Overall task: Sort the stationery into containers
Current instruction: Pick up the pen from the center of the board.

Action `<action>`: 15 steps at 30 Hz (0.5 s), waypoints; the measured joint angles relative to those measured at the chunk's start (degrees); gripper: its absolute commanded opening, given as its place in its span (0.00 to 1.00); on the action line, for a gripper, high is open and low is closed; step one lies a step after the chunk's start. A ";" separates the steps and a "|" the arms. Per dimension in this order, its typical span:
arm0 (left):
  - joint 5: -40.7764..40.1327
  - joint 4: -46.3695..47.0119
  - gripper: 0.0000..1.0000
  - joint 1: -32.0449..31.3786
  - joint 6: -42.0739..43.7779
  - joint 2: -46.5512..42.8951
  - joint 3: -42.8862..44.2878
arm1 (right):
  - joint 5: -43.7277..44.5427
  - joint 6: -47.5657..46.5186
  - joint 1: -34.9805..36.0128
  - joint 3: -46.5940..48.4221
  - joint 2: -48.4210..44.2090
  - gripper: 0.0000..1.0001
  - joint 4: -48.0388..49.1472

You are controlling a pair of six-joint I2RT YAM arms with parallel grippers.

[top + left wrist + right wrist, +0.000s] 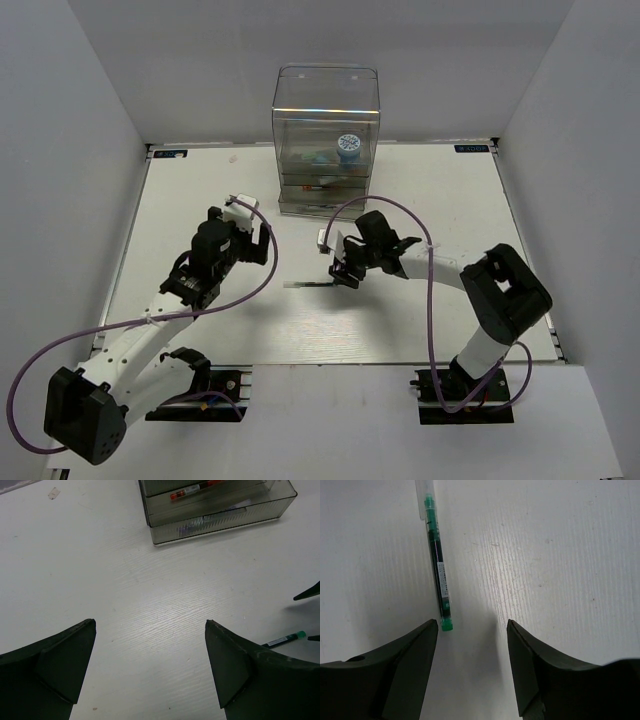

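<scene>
Left gripper [150, 625] hangs spread and empty above the table [200, 200], in front of the clear organiser [326, 100], off its left corner. Squarely in front of the organiser, well apart from it, the teal-green pen [437, 565] lies flat. Your right gripper [472, 622] hovers spread at the pen's end, which sits close beside one finger. Move forward along the barrel, centre it between the fingers, lower to the table, then pinch mid-length.
</scene>
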 measured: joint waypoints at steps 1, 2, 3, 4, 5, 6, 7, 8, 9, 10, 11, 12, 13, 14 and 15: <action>-0.48 -0.13 1.00 0.00 0.00 -0.09 0.00 | 0.48 0.02 0.31 0.42 0.52 0.62 0.02; -0.92 -0.24 1.00 0.00 0.00 -0.28 -0.02 | 0.83 0.00 0.76 0.85 1.01 0.62 0.02; -1.42 -0.39 1.00 0.00 0.00 -0.48 -0.02 | 1.22 0.00 1.25 1.29 1.57 0.61 0.02; -1.92 -0.57 1.00 0.00 0.00 -0.72 -0.02 | 1.57 -0.02 1.75 1.62 2.05 0.61 0.04; -2.40 -0.63 1.00 0.00 -0.02 -0.98 -0.02 | 1.84 -0.04 2.40 1.92 2.67 0.59 0.04; -2.78 -0.76 1.00 0.00 -0.02 -1.22 -0.02 | 1.90 -0.07 2.62 1.99 2.89 0.59 0.07; -3.15 -0.81 1.00 0.00 -0.02 -1.42 -0.02 | 1.95 -0.07 3.04 2.12 3.30 0.58 -0.09; -3.45 -0.85 1.00 0.00 -0.02 -1.57 -0.02 | 1.97 -0.15 3.34 2.23 3.63 0.58 -0.11; -3.63 -0.90 1.00 0.00 -0.02 -1.66 -0.02 | 1.99 -0.17 3.67 2.29 3.96 0.58 -0.09; -3.78 -0.96 1.00 0.00 -0.02 -1.73 -0.02 | 2.01 -0.20 3.96 2.34 4.15 0.56 -0.17; -3.96 -0.98 1.00 0.00 -0.02 -1.75 -0.02 | 2.03 -0.26 4.20 2.34 4.28 0.56 -0.20; -4.17 -0.98 1.00 0.00 -0.02 -1.75 -0.02 | 2.03 -0.31 4.44 2.34 4.35 0.56 -0.26; -4.42 -0.98 1.00 0.00 -0.02 -1.77 -0.02 | 2.03 -0.35 4.59 2.40 4.42 0.55 -0.35; -4.63 -1.01 1.00 0.00 0.00 -1.81 -0.04 | 2.03 -0.46 4.81 2.58 4.52 0.53 -0.61; -4.76 -1.01 1.00 0.00 -0.02 -1.88 -0.04 | 2.10 -0.55 4.96 2.73 4.66 0.53 -0.66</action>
